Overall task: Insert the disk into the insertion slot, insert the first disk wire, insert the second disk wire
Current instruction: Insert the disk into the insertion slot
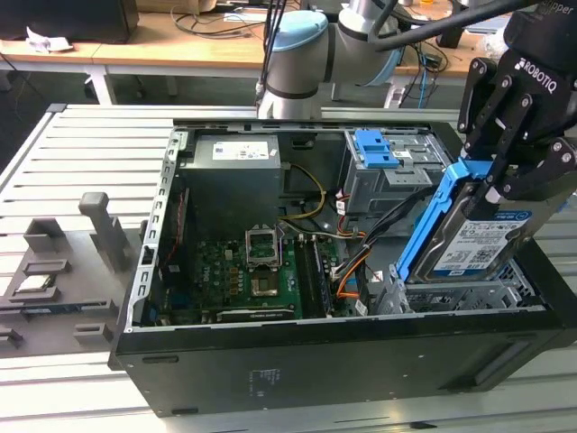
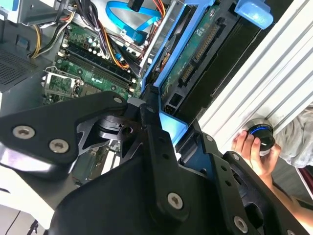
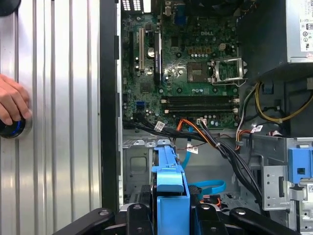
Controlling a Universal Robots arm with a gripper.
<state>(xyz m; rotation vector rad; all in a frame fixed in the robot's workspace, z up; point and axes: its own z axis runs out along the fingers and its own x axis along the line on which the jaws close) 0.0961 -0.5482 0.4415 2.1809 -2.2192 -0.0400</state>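
My gripper (image 1: 488,178) is shut on the upper end of the disk (image 1: 475,236), a silver drive with a white and blue label in a bright blue carrier. The disk stands tilted at the case's front right corner in the exterior view. Its lower end reaches into the insertion slot (image 1: 462,294), a low grey metal cage. In the first wrist view the blue carrier (image 3: 168,182) sits between my black fingers (image 3: 142,211), above the cage (image 3: 136,162). The second wrist view shows the disk's green circuit board (image 2: 195,55) and connector end.
A taller grey cage with a blue latch (image 1: 382,159) stands behind the slot. A loose blue flat cable (image 3: 211,186) and orange-black wires (image 3: 194,131) lie beside the cage. The motherboard (image 1: 243,271) covers part of the case floor. A person's hand (image 3: 11,102) rests on a knob on the slatted table.
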